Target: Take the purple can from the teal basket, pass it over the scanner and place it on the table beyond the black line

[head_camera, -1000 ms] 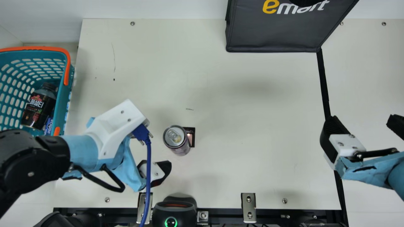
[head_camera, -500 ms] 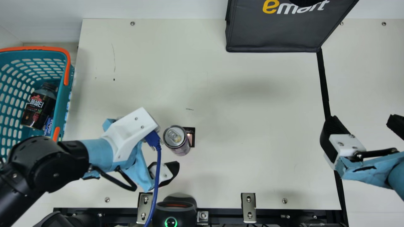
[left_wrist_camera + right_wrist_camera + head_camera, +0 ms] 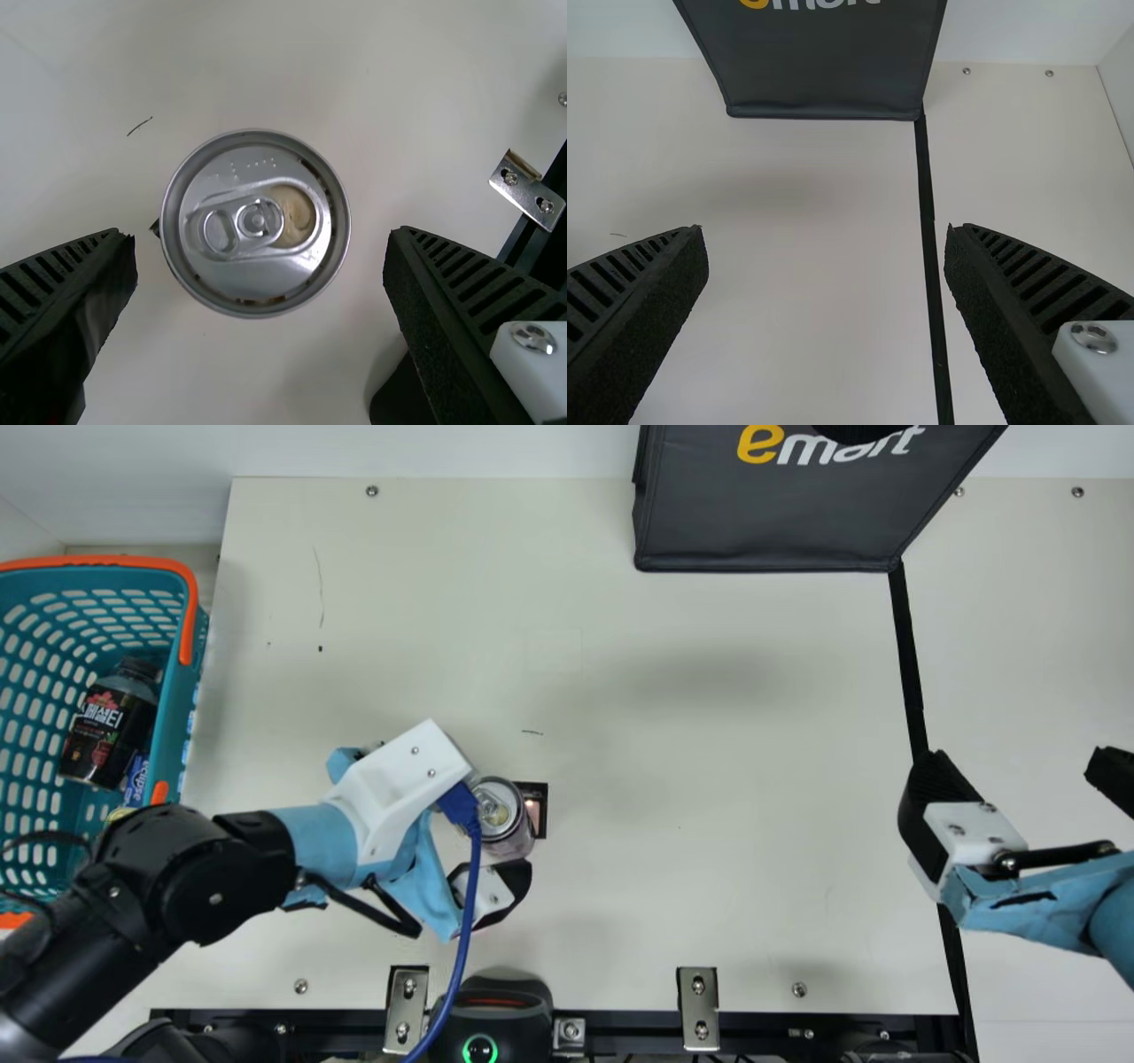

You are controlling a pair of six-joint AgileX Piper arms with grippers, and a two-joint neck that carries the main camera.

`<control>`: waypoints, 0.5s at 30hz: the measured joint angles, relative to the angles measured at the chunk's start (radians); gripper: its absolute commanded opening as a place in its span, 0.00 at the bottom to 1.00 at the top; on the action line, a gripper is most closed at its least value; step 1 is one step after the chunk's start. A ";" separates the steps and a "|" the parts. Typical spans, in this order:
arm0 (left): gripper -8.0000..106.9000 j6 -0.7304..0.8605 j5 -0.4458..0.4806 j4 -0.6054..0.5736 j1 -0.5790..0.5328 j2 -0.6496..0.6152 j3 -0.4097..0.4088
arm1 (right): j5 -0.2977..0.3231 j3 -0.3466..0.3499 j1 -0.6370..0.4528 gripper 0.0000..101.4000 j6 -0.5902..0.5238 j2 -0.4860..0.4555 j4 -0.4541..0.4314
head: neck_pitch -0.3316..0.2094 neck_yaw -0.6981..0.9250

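- Main view: the left claw (image 3: pixel 496 890) is above the purple can (image 3: pixel 498 819), its white casing and blue cable (image 3: pixel 474 868) partly covering the can's edge.
- In the left wrist view the claw's two ribbed fingers stand wide apart; the can's silver lid (image 3: pixel 257 226) appears between them, with a gap on each side, so nothing is clamped.
- The can stands upright on the table (image 3: pixel 709 735), out of the basket and short of the black line (image 3: pixel 905 655).
- Just beside it is a small black-framed window (image 3: pixel 540 790) in the tabletop.
- At the table's near edge sits a black scanner (image 3: pixel 509 1019) with a green ring light.
- Left, the teal basket (image 3: pixel 183 691) holds a dark bottle (image 3: pixel 106 735) and a blue packet (image 3: pixel 135 779).
- At the far side, a dark bag (image 3: pixel 762 531) has one corner at the line.
- Over by the line is the right claw (image 3: pixel 1019 766), fingers spread, holding nothing.
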 measured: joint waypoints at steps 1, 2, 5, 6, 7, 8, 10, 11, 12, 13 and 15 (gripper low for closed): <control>0.85 0.002 -0.005 -0.003 -0.002 0.004 0.000 | 0.000 0.000 0.000 0.94 0.000 0.000 0.000 | 0.000 0.000; 0.85 0.005 -0.009 -0.008 -0.004 0.009 -0.002 | 0.000 0.000 0.000 0.94 0.000 0.000 0.000 | 0.000 0.000; 0.85 0.006 -0.024 -0.017 -0.007 0.021 -0.004 | 0.000 0.000 0.000 0.94 0.000 0.000 0.000 | 0.000 -0.002; 0.85 0.009 -0.030 -0.019 -0.009 0.024 -0.006 | 0.000 0.000 0.000 0.94 0.000 0.000 0.000 | 0.000 -0.002; 0.85 0.009 -0.032 -0.022 -0.010 0.029 -0.006 | 0.000 0.000 0.000 0.94 0.000 0.000 0.000 | 0.000 -0.002; 0.85 0.009 -0.036 -0.023 -0.009 0.032 -0.008 | 0.000 0.000 0.000 0.94 0.000 0.000 0.000 | 0.000 -0.002; 0.79 0.009 -0.043 -0.026 -0.011 0.039 -0.010 | 0.000 0.000 0.000 0.94 0.000 0.000 0.000 | 0.000 -0.002; 0.74 0.009 -0.045 -0.026 -0.013 0.042 -0.010 | 0.000 0.000 0.000 0.94 0.000 0.000 0.000 | 0.000 -0.002; 0.68 0.009 -0.049 -0.026 -0.013 0.046 -0.012 | 0.000 0.000 0.000 0.94 0.000 0.000 0.000 | 0.000 0.000; 0.62 0.009 -0.051 -0.026 -0.013 0.049 -0.012 | 0.000 0.000 0.000 0.94 0.000 0.000 0.000 | 0.000 -0.002; 0.50 0.012 -0.056 -0.027 -0.015 0.053 -0.014 | 0.000 0.000 0.000 0.94 0.000 0.000 0.000 | 0.000 -0.002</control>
